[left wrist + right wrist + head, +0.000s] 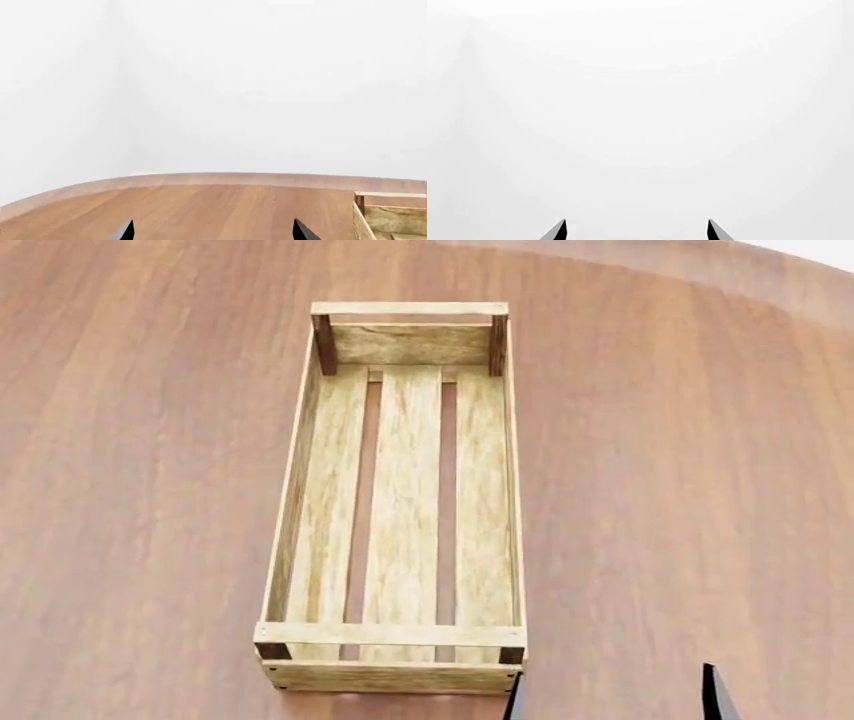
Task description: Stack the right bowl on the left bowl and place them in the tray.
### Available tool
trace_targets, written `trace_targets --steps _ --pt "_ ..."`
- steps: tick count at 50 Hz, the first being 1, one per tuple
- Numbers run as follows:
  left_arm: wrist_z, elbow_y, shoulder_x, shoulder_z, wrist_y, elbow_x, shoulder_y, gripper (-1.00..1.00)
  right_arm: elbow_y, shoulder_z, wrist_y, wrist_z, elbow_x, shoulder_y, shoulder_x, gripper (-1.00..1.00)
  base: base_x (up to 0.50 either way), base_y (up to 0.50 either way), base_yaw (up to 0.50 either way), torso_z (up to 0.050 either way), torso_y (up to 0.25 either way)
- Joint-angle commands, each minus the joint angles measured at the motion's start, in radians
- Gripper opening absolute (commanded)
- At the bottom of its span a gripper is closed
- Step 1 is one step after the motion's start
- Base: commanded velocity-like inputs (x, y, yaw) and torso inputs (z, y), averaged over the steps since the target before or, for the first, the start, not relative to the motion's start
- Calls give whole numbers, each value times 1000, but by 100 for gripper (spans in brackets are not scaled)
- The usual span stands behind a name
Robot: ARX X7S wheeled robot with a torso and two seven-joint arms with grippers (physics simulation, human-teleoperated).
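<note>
The tray (404,508) is a long light-wood crate with nothing in it, lying lengthwise in the middle of the table in the head view. One corner of the tray (389,216) shows in the left wrist view. Neither bowl is in view in any frame. My left gripper (213,233) is open over bare table, fingertips wide apart, holding nothing. My right gripper (636,231) is open too, facing a blank white wall. Its two dark fingertips (714,695) poke in at the head view's lower edge, just right of the tray's near corner.
The round brown wooden table (147,490) fills the head view; its curved far edge (200,179) meets a white wall in the left wrist view. The table's far rim (801,262) shows at the upper right of the head view.
</note>
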Motion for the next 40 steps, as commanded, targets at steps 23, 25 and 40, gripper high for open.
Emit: trace_targets --steps 23,25,40 --pt "240 -88 -145 -14 -337 -408 -79 100 10 9 1 0 -17 2 -7 100 0 0 0 0 0" --pt "244 -103 -146 -17 -339 -413 -79 100 12 9 -1 1 -17 2 -7 100 0 0 0 0 0" --pt "285 -171 -151 -1 -382 -468 -105 100 15 2 -2 9 -19 2 -4 100 0 0 0 0 0"
